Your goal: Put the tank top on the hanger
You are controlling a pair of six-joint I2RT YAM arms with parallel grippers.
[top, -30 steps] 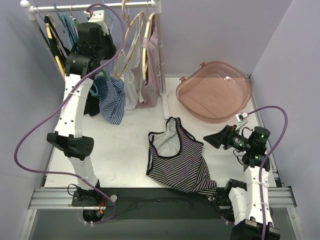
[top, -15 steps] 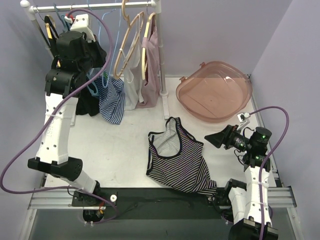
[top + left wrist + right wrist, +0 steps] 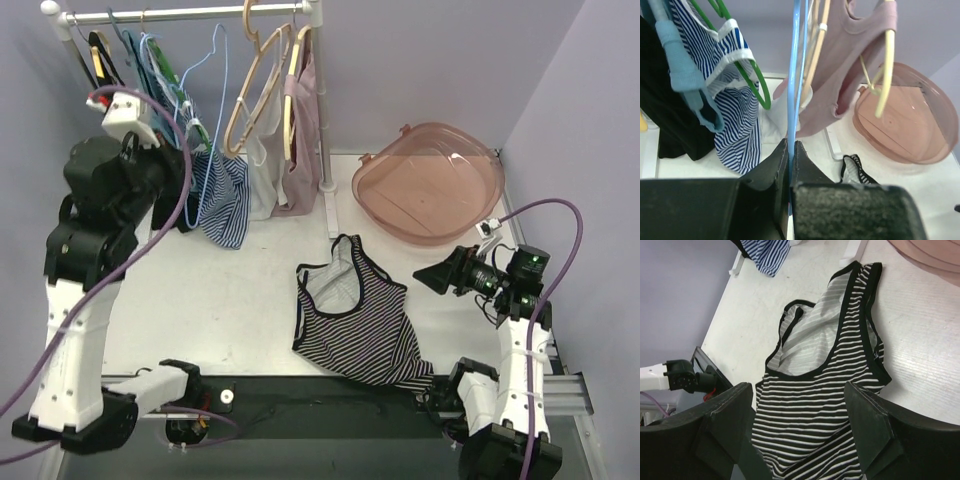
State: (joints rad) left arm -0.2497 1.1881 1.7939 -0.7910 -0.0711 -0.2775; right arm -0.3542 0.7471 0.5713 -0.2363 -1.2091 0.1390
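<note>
The tank top, black-and-white striped with a light grey inside, lies flat on the table in front of centre. It also shows in the right wrist view and as a small corner in the left wrist view. The pale-blue hanger hangs down from near the rail. My left gripper is shut on its lower rod, which runs up between the jaws in the left wrist view. My right gripper is open and empty, held above the table just right of the top.
A clothes rack stands at the back left with tan wooden hangers, a pink garment, a blue-and-white striped garment and a black garment. A pink translucent tub sits at the back right.
My left arm has swung toward the front and to the left away from the rail, with the blue hanger in its jaws. The right arm has shifted only slightly.
</note>
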